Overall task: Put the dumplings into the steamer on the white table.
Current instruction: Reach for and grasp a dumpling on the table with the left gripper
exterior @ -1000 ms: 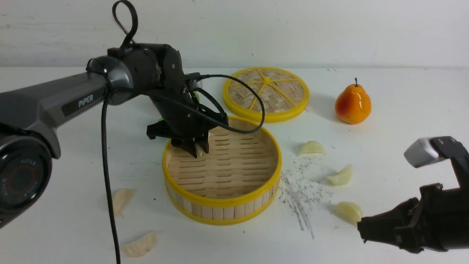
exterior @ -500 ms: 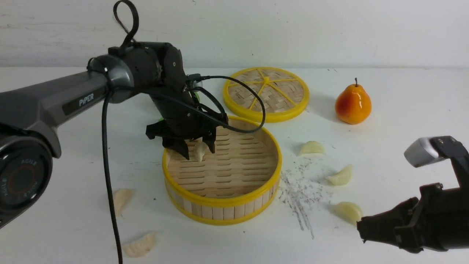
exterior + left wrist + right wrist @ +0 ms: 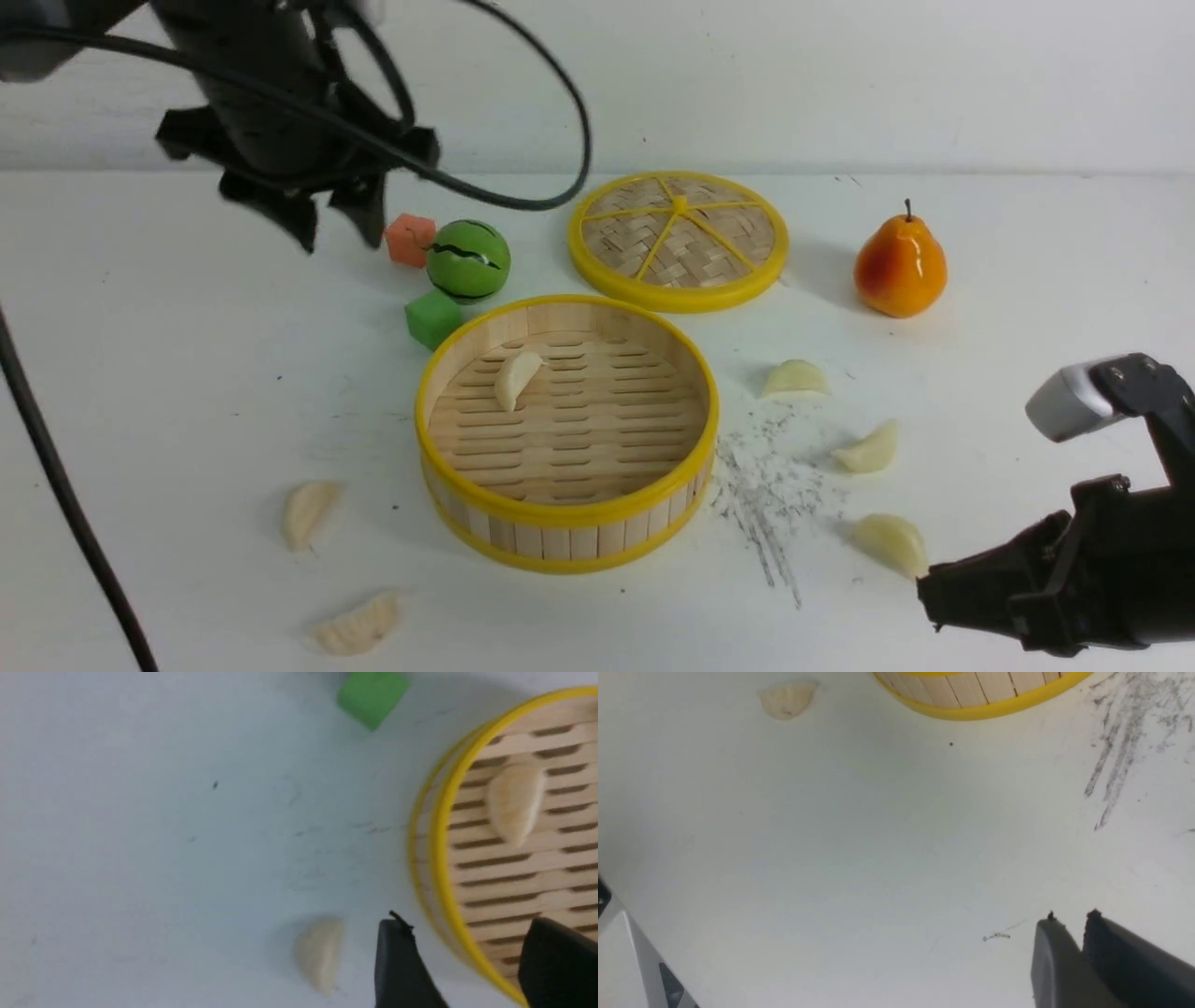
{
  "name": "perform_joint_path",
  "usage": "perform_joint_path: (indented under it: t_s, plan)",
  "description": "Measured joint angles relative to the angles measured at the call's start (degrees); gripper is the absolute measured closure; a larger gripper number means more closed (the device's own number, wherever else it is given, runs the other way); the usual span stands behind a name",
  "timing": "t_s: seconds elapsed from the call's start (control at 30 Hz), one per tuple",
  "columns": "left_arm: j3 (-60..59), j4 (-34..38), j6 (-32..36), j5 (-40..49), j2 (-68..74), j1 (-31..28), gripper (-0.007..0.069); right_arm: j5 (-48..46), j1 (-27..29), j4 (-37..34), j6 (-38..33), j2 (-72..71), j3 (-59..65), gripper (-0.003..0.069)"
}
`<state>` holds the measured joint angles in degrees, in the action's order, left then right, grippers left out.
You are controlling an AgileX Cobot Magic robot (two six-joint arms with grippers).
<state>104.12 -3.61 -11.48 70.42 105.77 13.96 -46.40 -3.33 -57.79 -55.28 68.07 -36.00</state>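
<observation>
Front view: dumpling [image 3: 515, 378] inside steamer [image 3: 560, 511] rim

Left gripper [image 3: 338, 235] motion-blurred; steamer [image 3: 971, 695] cut by right wrist view's edge.

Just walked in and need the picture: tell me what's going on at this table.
One dumpling lies in the steamer, which a two-armed robot is filling. Five more dumplings lie on the table, two to the steamer's left and three to its right. The left gripper hangs open and empty above the table, left of the steamer. The right gripper hovers well above the table, shut and empty, close to the nearest right-hand dumpling.
</observation>
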Motion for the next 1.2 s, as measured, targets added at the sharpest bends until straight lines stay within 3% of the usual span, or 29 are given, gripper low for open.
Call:
perform_joint_path:
  t_s: [0.17, 0.37, 0.6, 0.77, 0.9, 1.2]
  plan:
    - [-17.81, 3.25, -0.14, -5.19, -0.46, -5.41, 0.0311, 0.66, 0.00, 0.54, 0.00, 0.00, 0.00, 0.0562]
    - [-28.51, 4.37, 1.27, -16.38, 0.57, -6.17, 0.0314, 1.49, 0.00, 0.60, 0.00, 0.00, 0.00, 0.0559]
    - [-29.05, 6.04, 1.12, -21.43, 4.09, -6.17, 0.0314, 1.49, 0.00, 0.00, 0.00, 0.00, 0.00, 0.0552]
    - [-29.05, 7.88, 2.56, -22.23, 5.75, -6.17, 0.0323, 1.49, 0.00, -0.11, 0.00, 0.00, 0.00, 0.0546]
    - [-29.05, 7.95, 3.50, -22.39, 5.78, -6.17, 0.0373, 1.49, 0.00, -0.11, 0.00, 0.00, 0.00, 0.0545]
    - [-28.02, 10.13, 3.51, -23.81, 4.81, -6.17, 0.0377, 1.49, 0.00, -0.26, 0.00, 0.00, 0.00, 0.0534]
